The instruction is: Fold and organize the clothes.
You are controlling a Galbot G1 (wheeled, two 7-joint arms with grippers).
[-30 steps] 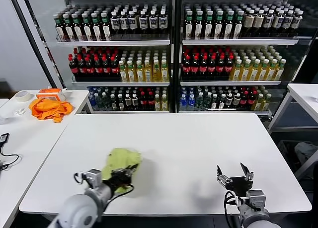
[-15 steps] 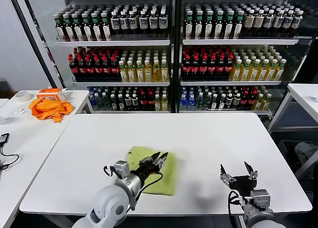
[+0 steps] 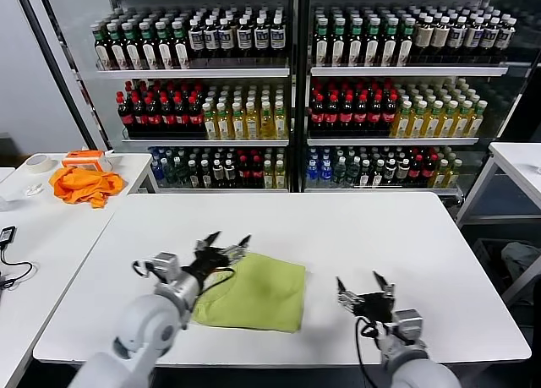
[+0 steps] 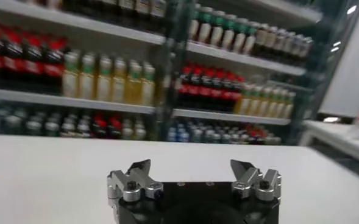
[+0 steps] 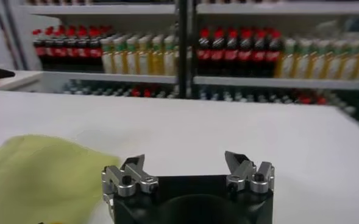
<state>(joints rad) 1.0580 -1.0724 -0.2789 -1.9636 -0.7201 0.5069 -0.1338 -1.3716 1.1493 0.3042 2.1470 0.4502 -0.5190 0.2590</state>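
Observation:
The lime-green T-shirt point(image 3: 258, 293) lies folded into a flat rectangle on the white table point(image 3: 355, 236), near the front edge, plain side up. My left gripper point(image 3: 226, 240) is open and empty just above the shirt's far left corner. My right gripper point(image 3: 362, 285) is open and empty to the right of the shirt, apart from it. In the right wrist view the shirt point(image 5: 42, 179) shows beside the open right gripper point(image 5: 185, 163). The left wrist view shows the open left gripper point(image 4: 190, 167) over bare table, with no cloth in sight.
A bright orange garment point(image 3: 83, 185), an orange-and-white box point(image 3: 86, 158) and a tape roll point(image 3: 37, 162) lie on a side table at the far left. Shelves of bottles point(image 3: 287, 92) stand behind the table. Another white table point(image 3: 520, 164) is at the right.
My left gripper let go of the shirt and swung back left to its far left corner. The shirt now lies flat and folded. My right gripper moved left toward the shirt.

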